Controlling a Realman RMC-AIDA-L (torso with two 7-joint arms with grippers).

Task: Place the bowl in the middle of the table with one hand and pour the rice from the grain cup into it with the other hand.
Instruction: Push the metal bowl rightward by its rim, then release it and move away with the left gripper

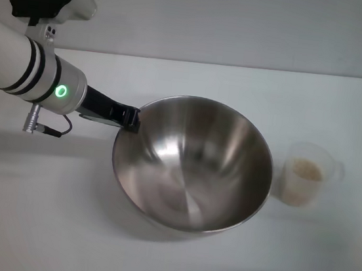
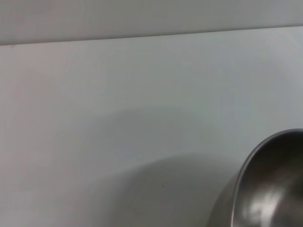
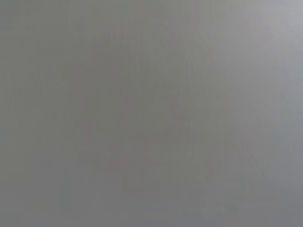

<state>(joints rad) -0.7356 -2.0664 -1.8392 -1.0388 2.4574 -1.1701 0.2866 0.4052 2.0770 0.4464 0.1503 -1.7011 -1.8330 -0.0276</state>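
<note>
The steel bowl (image 1: 194, 163) fills the middle of the white table (image 1: 38, 224) in the head view, tilted so its far left rim is raised. My left gripper (image 1: 129, 118) is shut on that rim, its black fingers pinching the edge. An edge of the bowl (image 2: 270, 184) also shows in the left wrist view, above the table (image 2: 118, 118). The grain cup (image 1: 307, 174), clear plastic with pale rice (image 1: 306, 169) inside, stands upright to the right of the bowl, a short gap apart. My right gripper is out of view; the right wrist view shows only a plain grey surface.
The table's far edge (image 1: 242, 66) meets a grey wall behind the bowl. Bare tabletop lies in front of the bowl and to its left under my left arm (image 1: 24, 67).
</note>
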